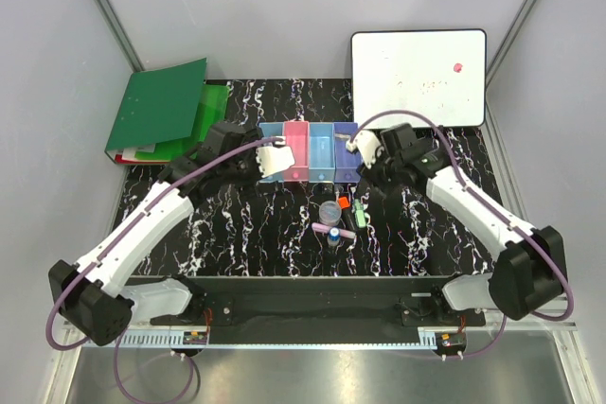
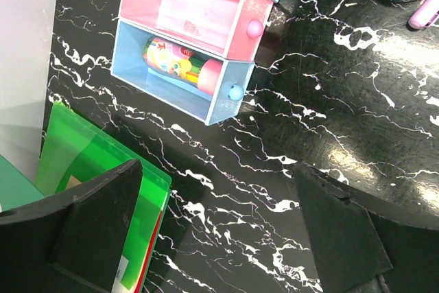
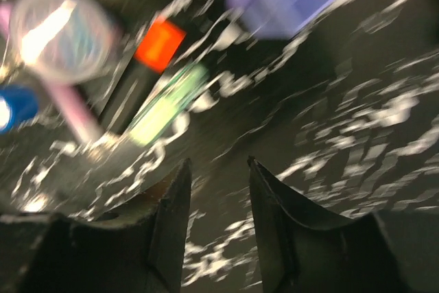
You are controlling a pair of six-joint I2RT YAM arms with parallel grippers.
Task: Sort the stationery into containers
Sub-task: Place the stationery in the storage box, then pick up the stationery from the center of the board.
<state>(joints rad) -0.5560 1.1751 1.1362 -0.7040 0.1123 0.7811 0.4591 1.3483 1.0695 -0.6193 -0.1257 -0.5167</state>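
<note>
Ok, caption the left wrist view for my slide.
Open left gripper above the marbled tabletop; nearby, a light blue bin holds a colourful patterned stick, beside a pink bin.

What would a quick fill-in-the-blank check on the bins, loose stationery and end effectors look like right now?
1. The bin holding the patterned tube is coloured ____.
2. The binders at the far left are ____.
3. The black stick lying in front of the bins has a cap coloured ____.
4. The left end effector stands ____, with nothing between its fingers.

Missing words: light blue; green; orange; open.
</note>
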